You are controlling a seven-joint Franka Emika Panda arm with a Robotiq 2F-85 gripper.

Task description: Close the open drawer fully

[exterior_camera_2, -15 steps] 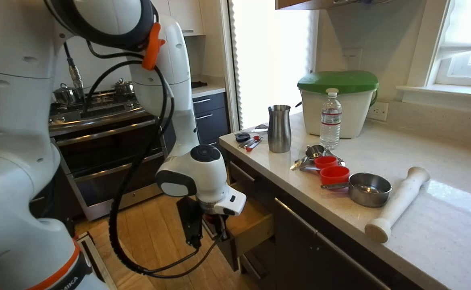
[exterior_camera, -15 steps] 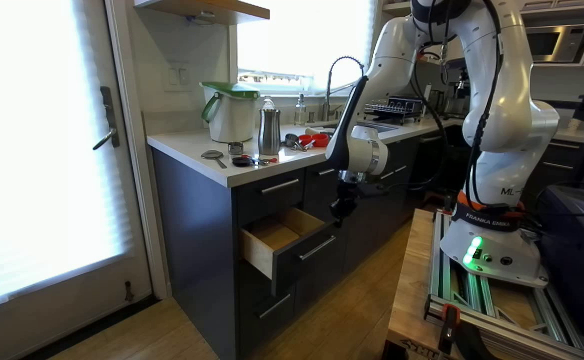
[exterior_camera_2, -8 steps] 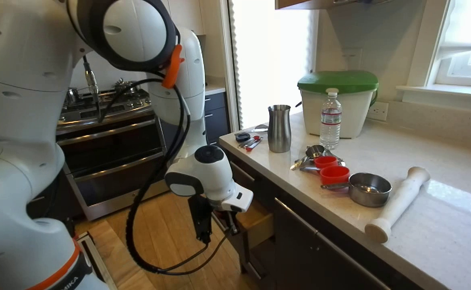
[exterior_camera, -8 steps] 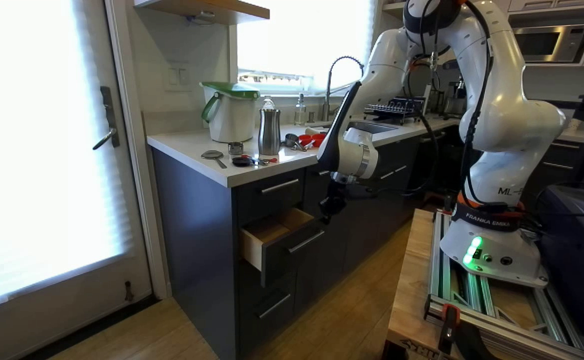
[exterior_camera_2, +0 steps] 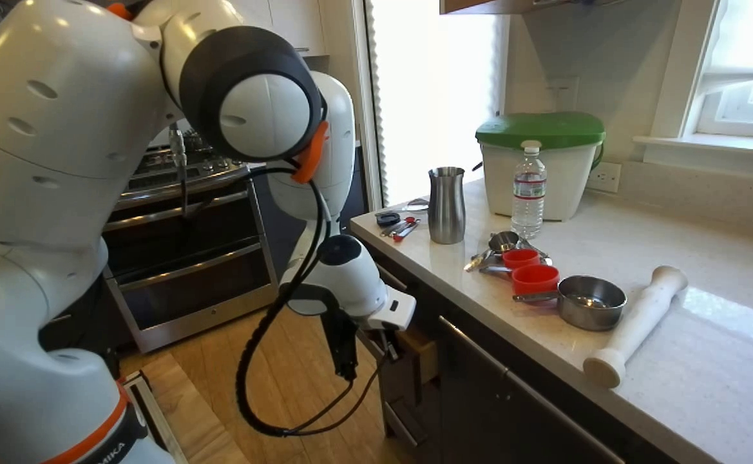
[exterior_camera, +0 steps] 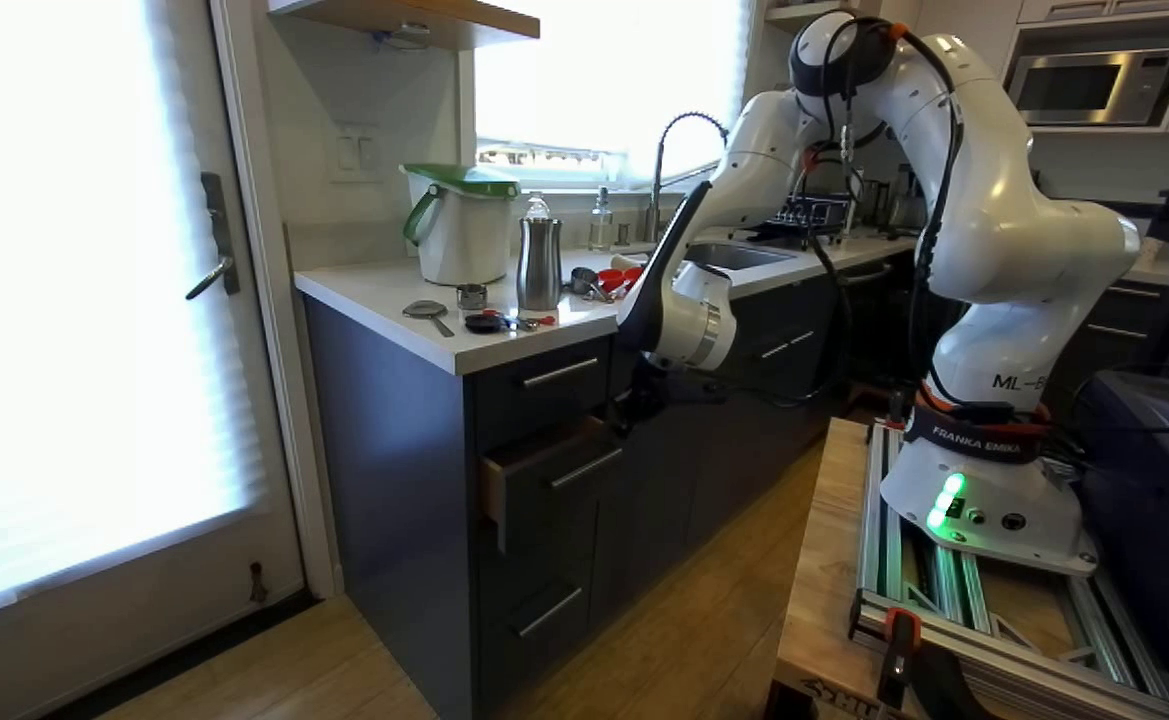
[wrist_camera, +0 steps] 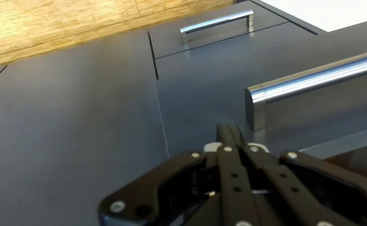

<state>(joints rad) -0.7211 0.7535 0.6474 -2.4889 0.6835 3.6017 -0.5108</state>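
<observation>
The drawer [exterior_camera: 544, 515] has a dark blue-grey front with a silver bar handle [exterior_camera: 586, 468]. It stands partly out of the cabinet, with a short stretch of light-wood box [exterior_camera_2: 426, 362] showing. My gripper [exterior_camera: 620, 428] is at the upper far corner of the drawer front. In the wrist view the gripper [wrist_camera: 229, 127] is shut with nothing between its fingers. Its fingertips point at the drawer front beside the near end of the handle [wrist_camera: 315, 81] and seem to press on it; the exact contact is hard to see.
A closed drawer [exterior_camera: 544, 390] lies above and another [exterior_camera: 549, 610] below, both with bar handles. The countertop [exterior_camera_2: 705, 386] overhangs and carries a steel cup [exterior_camera_2: 447, 206], measuring cups and a green-lidded bin [exterior_camera_2: 540, 167]. Black cables [exterior_camera_2: 254, 374] hang in a loop near the gripper.
The drawer has slid steadily inward, so less of its wood box shows. My shut gripper has moved with its front toward the cabinet.
</observation>
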